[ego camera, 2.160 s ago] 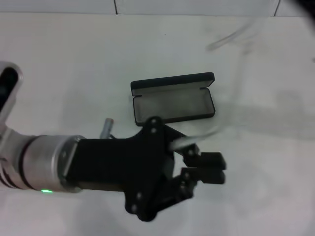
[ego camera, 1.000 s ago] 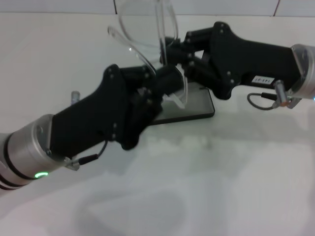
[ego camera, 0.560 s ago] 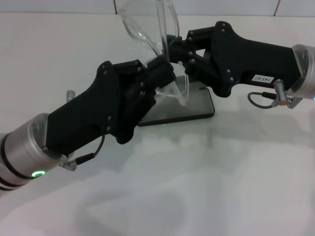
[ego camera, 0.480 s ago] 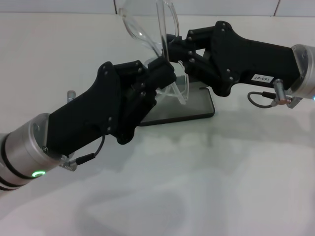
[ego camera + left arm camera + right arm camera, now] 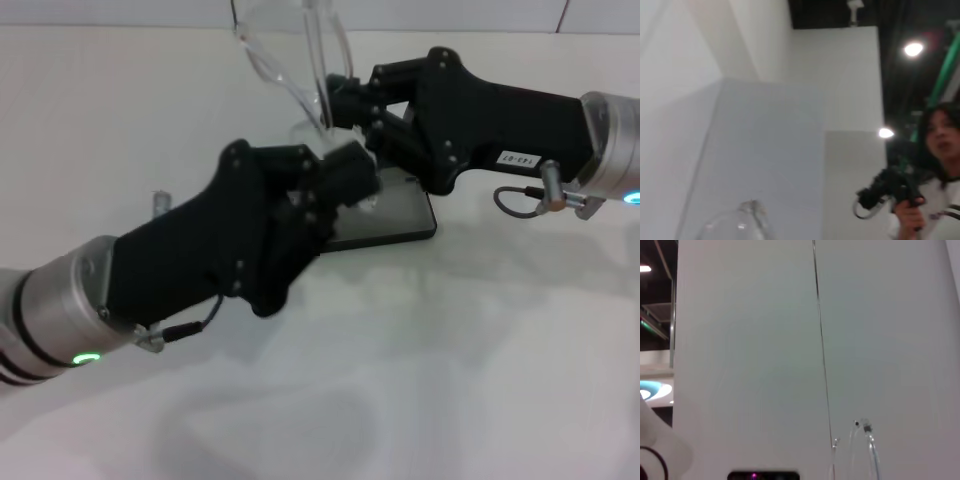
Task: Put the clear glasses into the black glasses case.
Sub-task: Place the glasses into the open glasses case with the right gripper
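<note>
The clear glasses (image 5: 292,62) hang in the air above the table's far middle, lenses tilted up. My right gripper (image 5: 342,100) reaches in from the right and is shut on their frame. My left gripper (image 5: 352,168) comes up from the lower left and sits just under the glasses, over the black glasses case (image 5: 402,212). The case lies open on the table, mostly hidden behind that gripper. The left wrist view catches a curved clear edge of the glasses (image 5: 740,222). A clear temple with its hinge (image 5: 866,440) appears in the right wrist view.
A white table (image 5: 450,350) spreads out in front of the arms. A pale wall (image 5: 150,12) runs along its far edge. A person holding a black device (image 5: 920,170) stands some way off in the left wrist view.
My left gripper has moved slightly to the right. The right gripper and the glasses have shifted slightly left.
</note>
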